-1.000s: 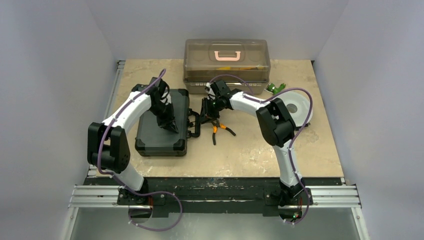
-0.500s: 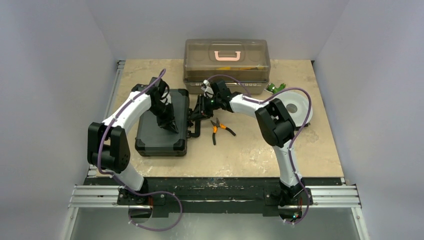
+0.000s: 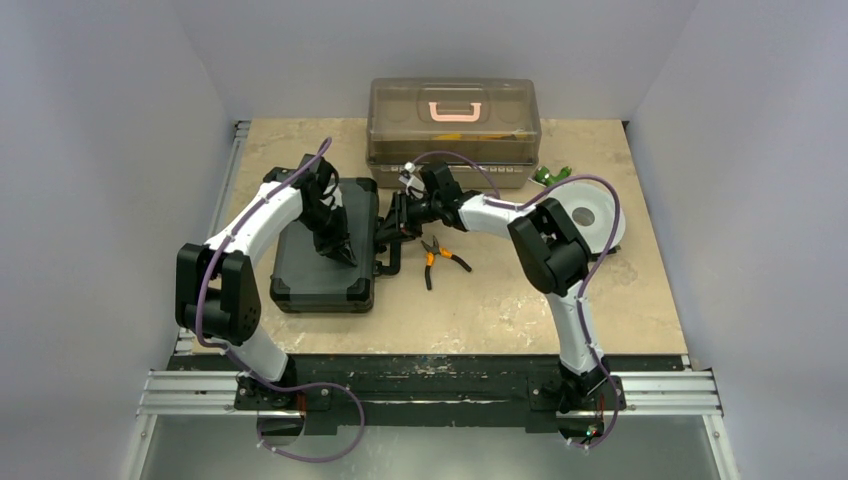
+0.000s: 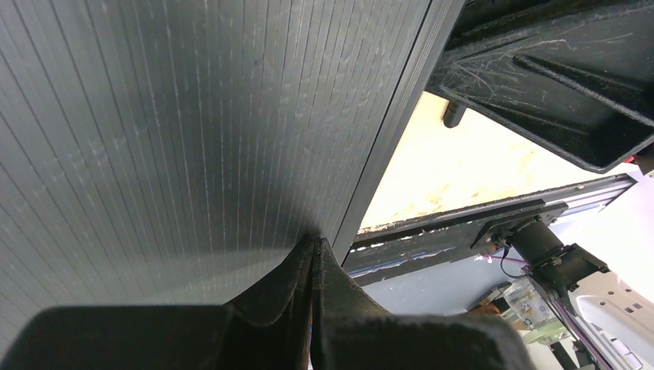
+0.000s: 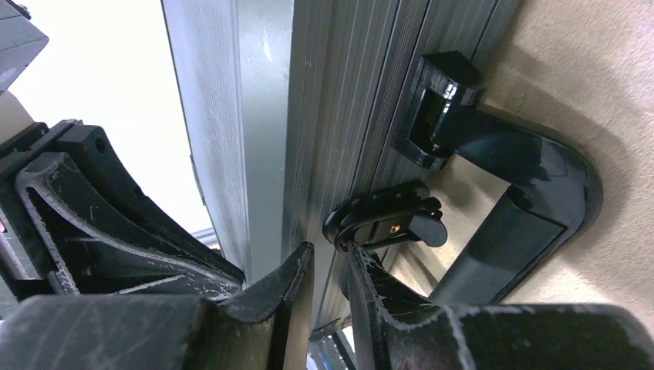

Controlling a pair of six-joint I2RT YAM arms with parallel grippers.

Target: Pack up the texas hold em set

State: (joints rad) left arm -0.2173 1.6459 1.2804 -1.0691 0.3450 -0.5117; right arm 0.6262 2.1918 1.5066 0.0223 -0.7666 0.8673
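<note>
The black briefcase point(image 3: 320, 262) of the hold em set lies closed on the table, handle point(image 3: 388, 248) to the right. My left gripper point(image 3: 342, 250) is shut and empty, its tips point(image 4: 315, 245) pressing on the ribbed lid point(image 4: 177, 131). My right gripper point(image 3: 393, 226) is at the case's right side. In the right wrist view its jaws point(image 5: 330, 258) stand a narrow gap apart against the case's side wall point(image 5: 262, 116), one fingertip point(image 5: 362, 266) touching the black latch point(image 5: 385, 222) beside the handle point(image 5: 532, 200). Chips, dice and cards are hidden.
Orange-handled pliers point(image 3: 438, 257) lie just right of the case's handle. A translucent brown box with a pink handle point(image 3: 453, 128) stands at the back. A white roll point(image 3: 592, 222) and a small green item point(image 3: 550, 177) sit at the right.
My right gripper has moved left from above the pliers to the case's right side by the latch. The left arm has stayed on the lid.
</note>
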